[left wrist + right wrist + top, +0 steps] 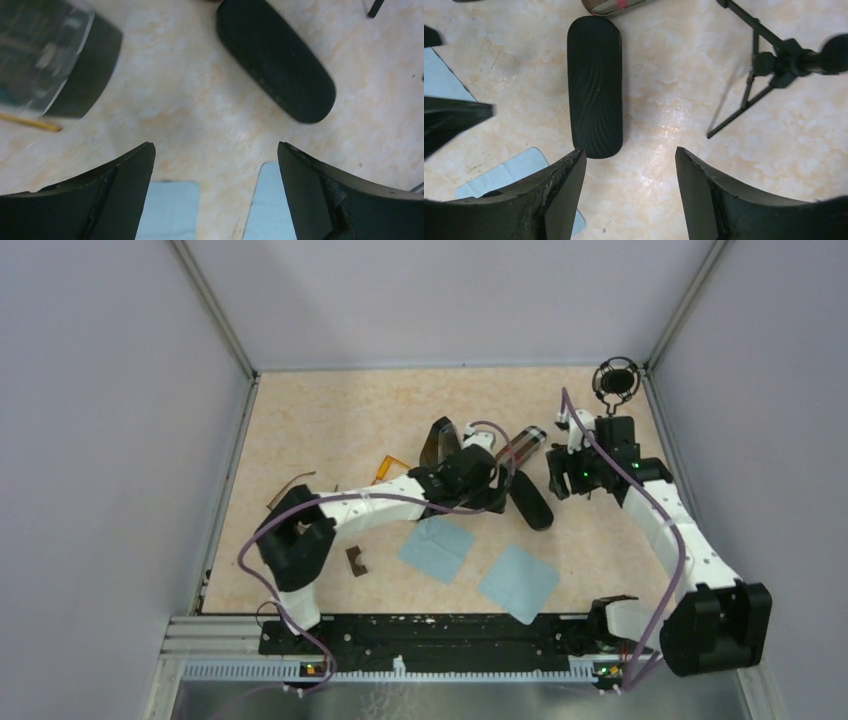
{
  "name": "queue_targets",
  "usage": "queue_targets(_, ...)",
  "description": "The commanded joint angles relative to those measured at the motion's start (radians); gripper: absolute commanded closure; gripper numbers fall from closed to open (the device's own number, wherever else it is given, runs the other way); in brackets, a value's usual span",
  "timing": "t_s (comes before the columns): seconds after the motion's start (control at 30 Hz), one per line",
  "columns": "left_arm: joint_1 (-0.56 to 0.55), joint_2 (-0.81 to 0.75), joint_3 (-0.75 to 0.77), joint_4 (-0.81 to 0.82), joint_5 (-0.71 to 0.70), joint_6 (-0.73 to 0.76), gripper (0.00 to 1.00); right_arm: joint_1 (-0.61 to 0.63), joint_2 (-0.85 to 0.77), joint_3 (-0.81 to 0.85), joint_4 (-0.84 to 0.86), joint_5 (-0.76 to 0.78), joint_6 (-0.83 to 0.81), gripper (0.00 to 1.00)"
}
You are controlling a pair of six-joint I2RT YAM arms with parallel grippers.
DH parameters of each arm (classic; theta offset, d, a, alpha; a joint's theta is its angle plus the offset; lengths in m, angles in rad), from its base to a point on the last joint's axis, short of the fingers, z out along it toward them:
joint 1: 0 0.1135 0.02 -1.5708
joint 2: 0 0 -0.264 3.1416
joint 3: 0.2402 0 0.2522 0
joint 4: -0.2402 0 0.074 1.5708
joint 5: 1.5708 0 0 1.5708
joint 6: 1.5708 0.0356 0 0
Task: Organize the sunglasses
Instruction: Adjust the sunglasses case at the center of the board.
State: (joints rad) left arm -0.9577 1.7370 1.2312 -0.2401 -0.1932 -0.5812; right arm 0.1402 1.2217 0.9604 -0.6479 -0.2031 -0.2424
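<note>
Overhead, amber sunglasses [392, 466] and brown pair [290, 488] both lie 8-to-2. Left gripper [215, 150] and right gripper [630, 155] gape; black case [595, 85] shut.

I read the worktop [330, 420] as mottled peach-beige. The case [531, 504] is plain black. On its near side, two cloths [437, 548] are pale blue. To its left, the sunglasses [391, 466] show amber-orange.

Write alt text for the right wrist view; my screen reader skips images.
The right pincer hangs open above the beige table, holding nothing. A long black case lies just ahead, with a blue cloth at lower left and a black tripod at upper right.
</note>
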Motion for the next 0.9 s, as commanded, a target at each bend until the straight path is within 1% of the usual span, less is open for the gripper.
queue_targets(0.0, -0.020, 0.160, 0.211, -0.012, -0.021, -0.117, 0.01, -0.049, -0.160, -0.046, 0.016, 0.037, 0.049, 0.34)
queue_targets(0.03, -0.022, 0.201, 0.266, -0.022, -0.021, -0.137, 0.01, -0.057, -0.194, -0.045, 0.008, 0.039, 0.077, 0.34)
queue_targets(0.23, -0.034, 0.417, 0.510, -0.089, -0.034, -0.195, 0.01, -0.062, -0.390, -0.034, -0.019, 0.083, 0.143, 0.23)
queue_targets(0.33, -0.043, 0.535, 0.681, -0.188, -0.064, -0.199, 0.01, -0.062, -0.432, -0.041, -0.007, 0.107, 0.148, 0.21)
queue_targets(0.43, -0.046, 0.665, 0.870, -0.333, -0.089, -0.207, 0.01, -0.062, -0.449, -0.053, -0.005, 0.099, 0.158, 0.20)
queue_targets(0.5, -0.047, 0.719, 0.946, -0.372, -0.081, -0.210, 0.01, -0.064, -0.453, -0.054, -0.008, 0.095, 0.159, 0.19)
queue_targets(0.53, -0.047, 0.731, 0.959, -0.375, -0.072, -0.213, 0.01, -0.064, -0.456, -0.053, -0.009, 0.097, 0.158, 0.19)
queue_targets(0.7, -0.054, 0.729, 0.908, -0.330, -0.063, -0.192, 0.01, -0.064, -0.478, -0.052, -0.014, 0.106, 0.144, 0.18)
queue_targets(0.87, -0.076, 0.691, 0.873, -0.317, -0.093, -0.073, 0.04, -0.063, -0.487, -0.067, -0.014, 0.109, 0.131, 0.18)
